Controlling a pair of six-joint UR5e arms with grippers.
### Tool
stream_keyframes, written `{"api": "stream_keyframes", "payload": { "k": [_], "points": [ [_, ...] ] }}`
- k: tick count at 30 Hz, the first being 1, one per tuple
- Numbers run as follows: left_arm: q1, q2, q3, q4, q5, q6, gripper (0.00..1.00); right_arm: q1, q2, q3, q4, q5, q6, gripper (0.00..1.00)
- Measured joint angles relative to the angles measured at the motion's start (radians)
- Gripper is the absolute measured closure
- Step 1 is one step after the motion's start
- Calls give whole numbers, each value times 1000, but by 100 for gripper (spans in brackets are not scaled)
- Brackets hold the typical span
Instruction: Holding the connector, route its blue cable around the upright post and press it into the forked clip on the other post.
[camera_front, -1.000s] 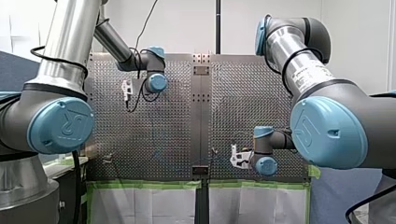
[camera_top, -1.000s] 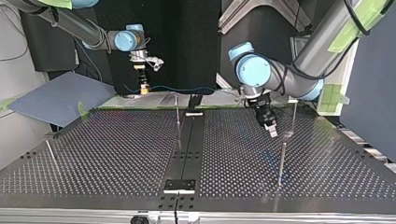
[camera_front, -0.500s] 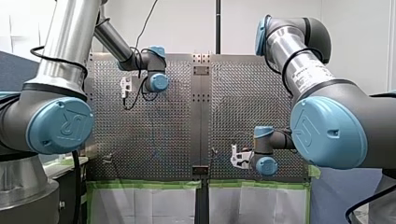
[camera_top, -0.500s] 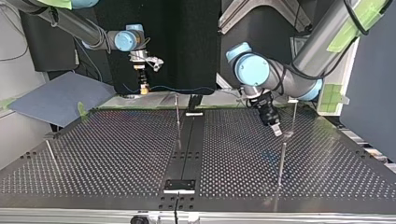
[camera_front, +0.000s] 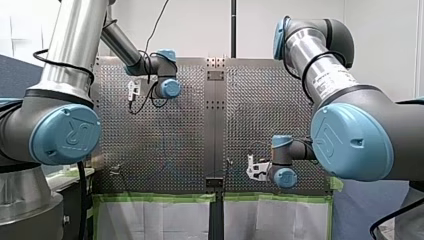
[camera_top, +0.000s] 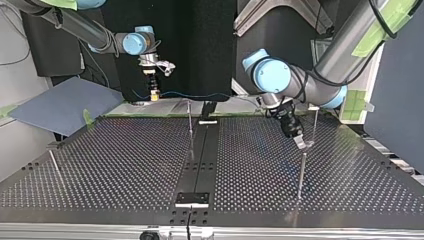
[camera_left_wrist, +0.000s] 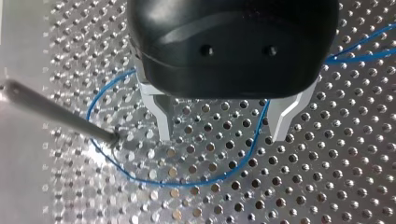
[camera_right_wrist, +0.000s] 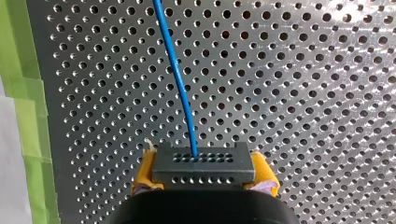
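Front and top views face oppositely, sharing the table (camera_front: 180, 135).

Right wrist view: connector (camera_right_wrist: 203, 165) lower part buried under my right hand (camera_right_wrist: 204, 173) body. Blue cable (camera_right_wrist: 180, 88) runs off the frame edge, far end unseen.
Left wrist view: my left hand (camera_left_wrist: 223, 125) housing covers a stretch of the cable loop. Post (camera_left_wrist: 60, 114) clipped by the frame edge, top end out of shot. Cable also exits at the edge beside the housing.
Front view: arm shoulder joints block big areas of the table (camera_front: 165, 135). Cable too thin to trace, both hands can be made out beside their wrists.
Top view: forked clip (camera_top: 306, 145) too small to resolve the fork, can't tell if cable touches it. Cable too faint to follow past mid-table.
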Motion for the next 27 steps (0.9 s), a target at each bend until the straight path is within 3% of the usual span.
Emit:
{"api": "stream_keyframes", "payload": {
  "k": [12,20,27],
  "points": [
    [5,0,0,2,113,106,0,0,1,0,0,0,0,93],
    [10,0,0,-1,188,117,0,0,3,0,0,0,0,93],
    [13,0,0,2,208,120,0,1,5,0,-2,1,-1,93]
  ]
}}
